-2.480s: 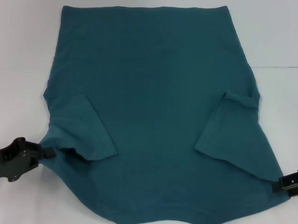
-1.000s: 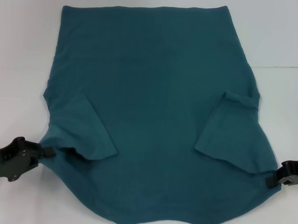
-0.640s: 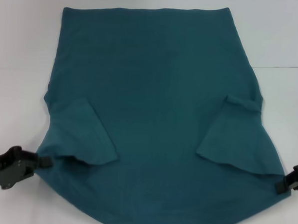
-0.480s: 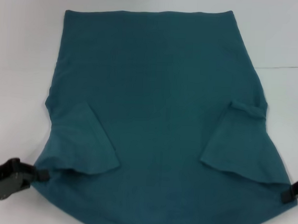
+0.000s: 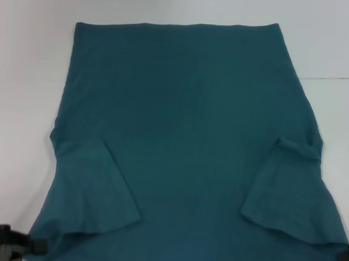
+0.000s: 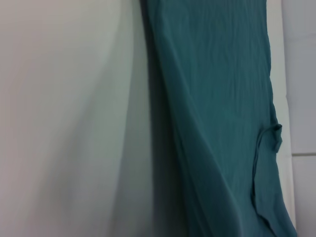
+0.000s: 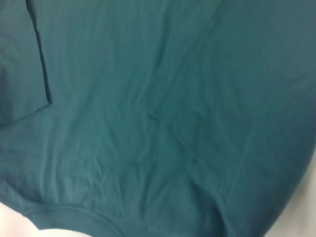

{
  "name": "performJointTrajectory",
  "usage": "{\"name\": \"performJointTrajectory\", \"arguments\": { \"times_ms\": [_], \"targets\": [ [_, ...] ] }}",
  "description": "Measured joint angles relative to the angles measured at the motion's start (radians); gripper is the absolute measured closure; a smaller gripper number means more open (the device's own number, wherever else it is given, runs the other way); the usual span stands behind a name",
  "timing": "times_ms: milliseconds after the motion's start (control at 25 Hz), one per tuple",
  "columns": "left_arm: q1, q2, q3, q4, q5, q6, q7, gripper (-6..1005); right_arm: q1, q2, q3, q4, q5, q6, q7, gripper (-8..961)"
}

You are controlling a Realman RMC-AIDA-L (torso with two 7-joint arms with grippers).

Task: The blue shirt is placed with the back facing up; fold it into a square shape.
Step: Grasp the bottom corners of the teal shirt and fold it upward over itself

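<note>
Teal-blue cloth is filling the white table (image 5: 25, 70): the blue shirt (image 5: 185, 143) is lying spread, back up, both sleeves folded inward. The left gripper (image 5: 39, 246) is pinching its near left edge, the right gripper (image 5: 344, 259) is clamping the near right edge, the cloth stretching between them and away from both

White surface (image 5: 25, 70) carries the blue shirt (image 5: 186, 137), spread flat, plain side up, both sleeves folded inward over its body.
</note>
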Motion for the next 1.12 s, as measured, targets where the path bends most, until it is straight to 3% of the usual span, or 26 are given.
{"name": "performJointTrajectory", "arguments": {
  "times_ms": [200, 400, 720, 1120],
  "targets": [
    [0.048, -0.003, -0.004, 0.035, 0.001, 0.057, -0.003, 991, -0.020, 0.000, -0.002, 0.000, -0.002, -0.038, -0.012, 901],
    [0.046, -0.003, 0.009, 0.037, 0.011, 0.083, 0.001, 992, -0.041, -0.001, 0.004, 0.000, 0.000, -0.047, -0.021, 902],
    [-0.058, 0.018, -0.003, -0.027, -0.075, 0.074, -0.009, 991, -0.002, 0.003, 0.124, 0.002, 0.061, -0.021, -0.063, 902],
    [-0.165, 0.038, -0.003, -0.132, -0.263, -0.161, -0.125, 992, 0.023, -0.006, 0.209, 0.002, 0.284, 0.115, -0.005, 901]
  ]
}}
